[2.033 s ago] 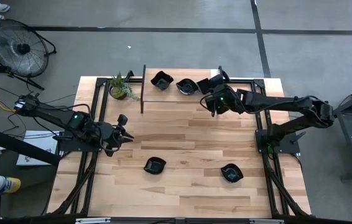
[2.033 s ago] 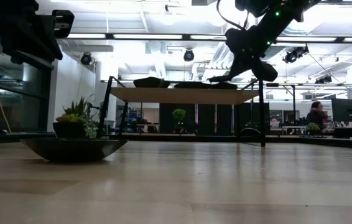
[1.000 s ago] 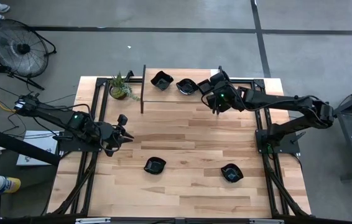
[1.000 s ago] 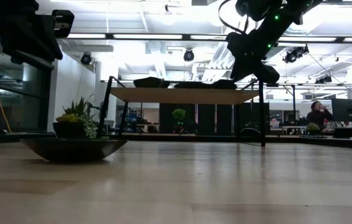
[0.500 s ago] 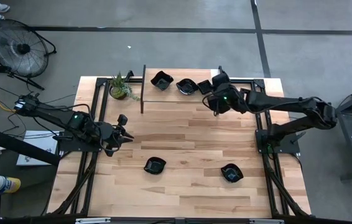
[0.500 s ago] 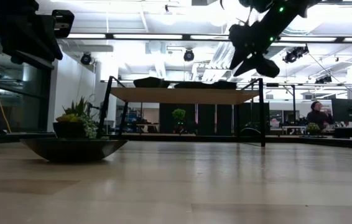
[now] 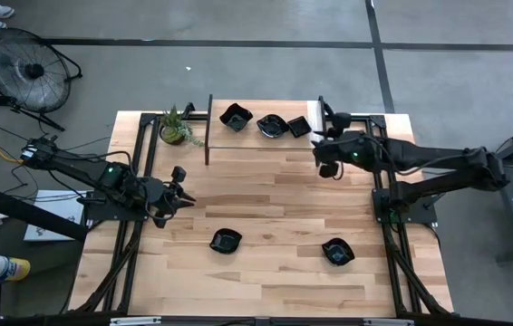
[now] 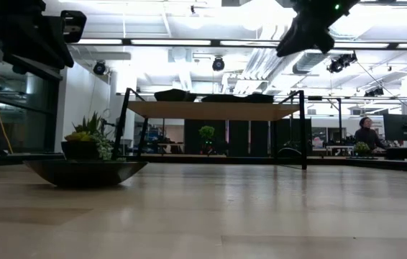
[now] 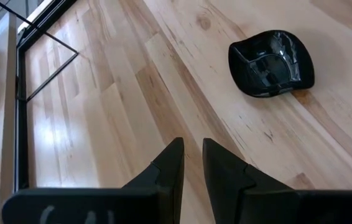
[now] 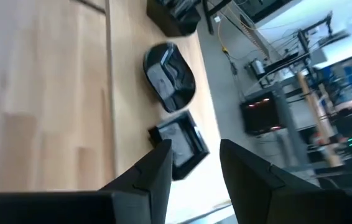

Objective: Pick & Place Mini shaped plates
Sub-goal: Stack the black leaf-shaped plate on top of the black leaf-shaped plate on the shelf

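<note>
From above, the pale wooden worktop (image 7: 266, 208) carries a raised wooden shelf on a black frame (image 7: 266, 136) along its far edge, and three glossy black mini shaped plates sit there in a row: a rounded one (image 7: 235, 117), a wavy-rimmed one (image 7: 272, 125) and a square one (image 7: 299, 127) just beside it; the right pincer (image 7: 326, 168) hangs over the worktop just in front of the shelf's right end, apart from the square plate, holding nothing; the left pincer (image 7: 184, 195) waits over the worktop's left side, near a small green potted plant (image 7: 175, 129) at the far-left corner; two more black plates lie on the near half, one towards the middle (image 7: 226, 241) and one to its right (image 7: 336, 251), well apart; down at worktop level, a plate (image 8: 85, 171) looms large in the left foreground, the shelf (image 8: 211, 109) stands behind with dark plates on top, and the right arm's pincer (image 8: 305, 32) is up high above the shelf's right end; a person (image 8: 367, 134) is in the room beyond; from the left wrist, the fingers (image 9: 170, 171) stand a narrow gap apart, empty, with a rounded black plate (image 9: 270, 63) on the wood ahead; from the right wrist, the fingers (image 10: 157, 171) are clearly spread, gripping nothing, with the square plate (image 10: 181, 144) and the wavy-rimmed plate (image 10: 170, 76) beyond them on the shelf.
</note>
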